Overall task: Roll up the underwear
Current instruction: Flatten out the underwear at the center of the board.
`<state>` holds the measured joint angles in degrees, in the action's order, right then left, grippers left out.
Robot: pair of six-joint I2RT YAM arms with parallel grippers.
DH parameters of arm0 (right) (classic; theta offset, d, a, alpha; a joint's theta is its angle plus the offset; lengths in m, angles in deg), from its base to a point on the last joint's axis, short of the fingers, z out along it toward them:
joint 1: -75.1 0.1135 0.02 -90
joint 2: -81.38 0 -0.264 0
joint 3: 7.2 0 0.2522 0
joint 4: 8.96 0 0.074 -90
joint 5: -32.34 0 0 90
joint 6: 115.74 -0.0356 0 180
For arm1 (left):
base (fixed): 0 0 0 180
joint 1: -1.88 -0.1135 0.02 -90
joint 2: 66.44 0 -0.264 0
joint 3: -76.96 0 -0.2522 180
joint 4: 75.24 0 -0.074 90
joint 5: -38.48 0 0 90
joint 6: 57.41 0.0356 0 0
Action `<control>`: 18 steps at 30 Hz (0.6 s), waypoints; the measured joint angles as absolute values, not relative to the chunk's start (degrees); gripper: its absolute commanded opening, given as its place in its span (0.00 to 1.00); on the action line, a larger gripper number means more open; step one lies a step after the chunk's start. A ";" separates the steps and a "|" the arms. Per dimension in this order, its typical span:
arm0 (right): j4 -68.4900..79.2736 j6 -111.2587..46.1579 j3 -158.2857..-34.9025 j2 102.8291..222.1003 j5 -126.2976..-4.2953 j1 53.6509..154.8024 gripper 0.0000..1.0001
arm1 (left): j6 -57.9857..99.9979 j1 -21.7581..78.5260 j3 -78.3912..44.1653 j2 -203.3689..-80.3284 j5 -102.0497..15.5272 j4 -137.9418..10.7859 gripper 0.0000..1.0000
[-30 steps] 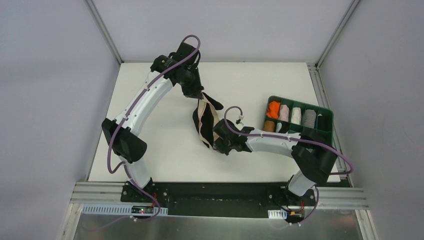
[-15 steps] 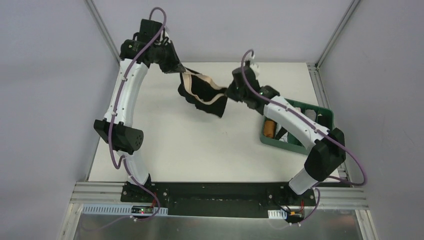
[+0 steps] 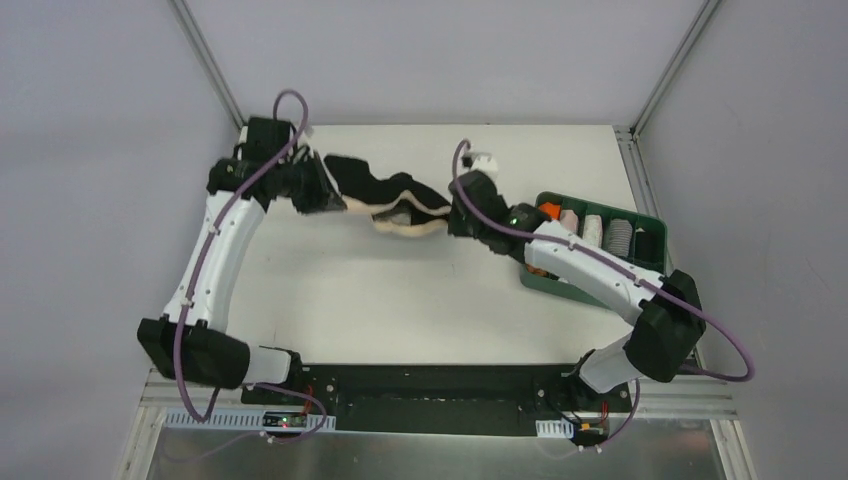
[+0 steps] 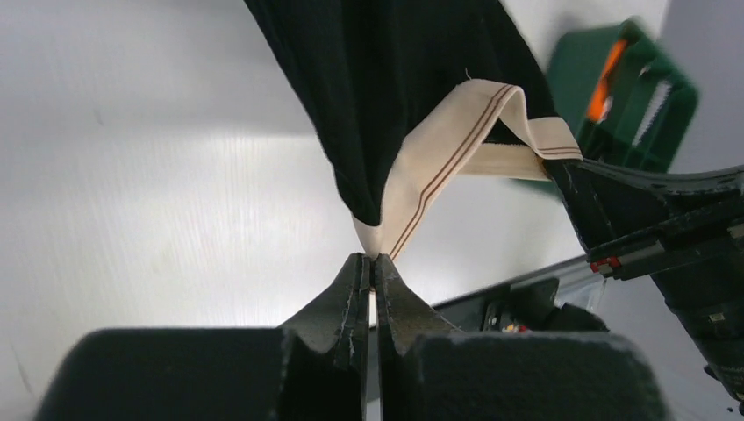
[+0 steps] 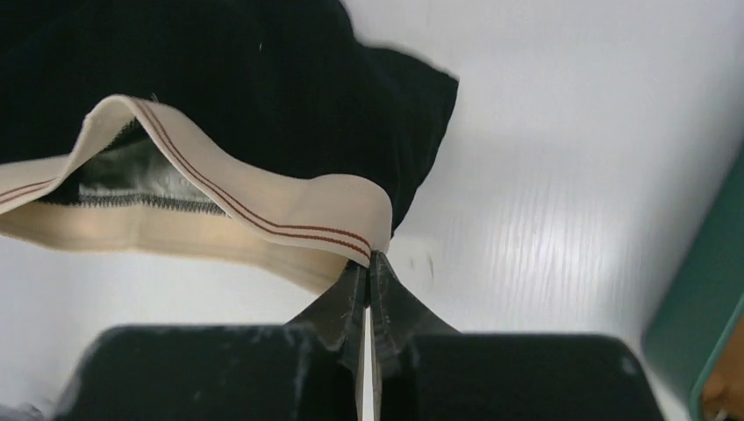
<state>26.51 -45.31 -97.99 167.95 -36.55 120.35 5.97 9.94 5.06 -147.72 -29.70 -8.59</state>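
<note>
We see the underwear [image 3: 388,188] stretched between two grippers near the far edge of the table [image 3: 400,310], roughly midway between its far corners. The black fabric sags and the beige waistband [image 4: 456,140] gapes open along the near side. The left gripper [image 3: 338,203] is pinched tight on one end of the waistband, jaws pressed together on the cloth, and the right gripper [image 3: 455,215] is clamped the same way on the other end. We cannot tell whether the drooping middle touches the table. A green tray [image 3: 540,284] of rolled garments [image 3: 547,215] sits at the right edge.
</note>
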 measured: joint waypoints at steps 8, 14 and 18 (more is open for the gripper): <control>34.58 -55.14 -79.20 163.64 -35.48 135.35 0.63 | -1.00 10.07 -41.49 -119.00 -29.02 -6.60 0.98; 38.77 -58.79 -77.62 155.73 -33.84 134.65 0.72 | -5.00 10.07 -42.61 -112.40 -33.15 -6.25 0.60; 38.31 -61.48 -77.60 153.11 -35.22 131.81 0.66 | -7.42 10.07 -43.72 -117.45 -37.17 -7.32 0.69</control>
<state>38.31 -61.48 -77.60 153.11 -35.22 131.81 -7.42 10.07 -43.72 -117.45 -37.17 -7.32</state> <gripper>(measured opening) 0.705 0.616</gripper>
